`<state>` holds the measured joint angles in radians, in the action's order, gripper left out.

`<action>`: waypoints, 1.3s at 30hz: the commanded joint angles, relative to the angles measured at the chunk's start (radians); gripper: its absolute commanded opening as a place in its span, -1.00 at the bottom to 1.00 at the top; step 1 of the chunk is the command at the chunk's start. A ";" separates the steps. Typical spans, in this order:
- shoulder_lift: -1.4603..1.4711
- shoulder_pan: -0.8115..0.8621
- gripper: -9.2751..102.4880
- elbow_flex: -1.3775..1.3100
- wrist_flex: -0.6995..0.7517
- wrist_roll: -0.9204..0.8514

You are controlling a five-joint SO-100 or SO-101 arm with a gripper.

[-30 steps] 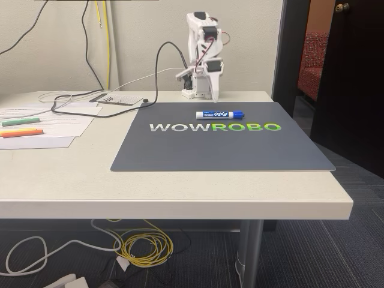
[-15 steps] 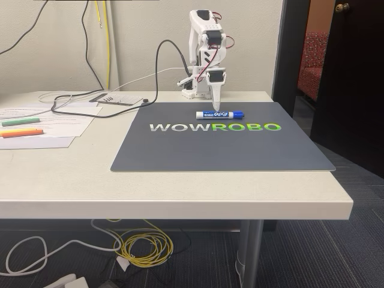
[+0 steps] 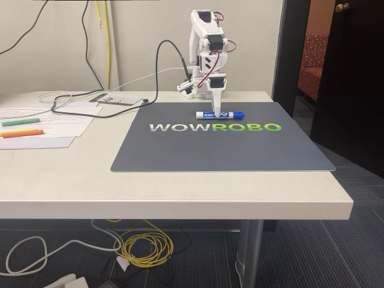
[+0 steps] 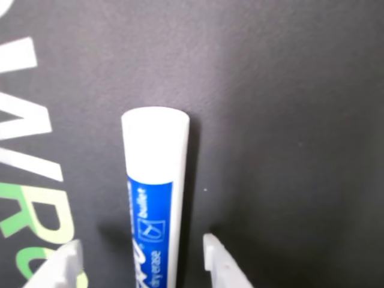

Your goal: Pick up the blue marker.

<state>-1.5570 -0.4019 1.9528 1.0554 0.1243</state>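
Observation:
The blue marker (image 3: pixel 232 114) lies flat along the far part of the dark WOWROBO mat (image 3: pixel 210 150), its dark blue cap to the right in the fixed view. My white gripper (image 3: pixel 215 113) points straight down onto the marker's middle. In the wrist view the marker (image 4: pixel 155 150) runs up from the bottom edge, its white butt end uppermost. My gripper (image 4: pixel 141 255) is open and straddles the barrel, one white fingertip (image 4: pixel 66 264) on the left and another fingertip (image 4: pixel 217 258) on the right, with small gaps to the barrel. The cap is out of the wrist view.
A green highlighter (image 3: pixel 21 121) and an orange highlighter (image 3: pixel 21 132) rest on papers (image 3: pixel 54 123) at the table's left. Black cables (image 3: pixel 108 111) trail behind the mat toward the arm's base (image 3: pixel 195 90). The table's right edge (image 3: pixel 336 180) drops off near a dark door.
The arm has turned a little and moved slightly down. The gripper now reaches the marker, which has not moved.

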 commanded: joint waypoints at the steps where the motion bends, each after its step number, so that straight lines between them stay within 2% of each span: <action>1: 0.020 0.009 -0.39 -0.071 0.029 -0.011; 7: 0.072 0.006 -0.49 -0.146 0.097 -0.006; 15: 0.091 -0.002 -0.61 -0.146 0.069 -0.002; 26: 0.091 -0.005 -0.66 -0.147 0.066 0.006; 33: 0.021 -0.015 -0.81 -0.147 0.055 0.014; 39: -0.091 -0.021 -0.83 -0.147 0.054 0.023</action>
<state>-1.5616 -0.4142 1.8454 1.1167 0.1411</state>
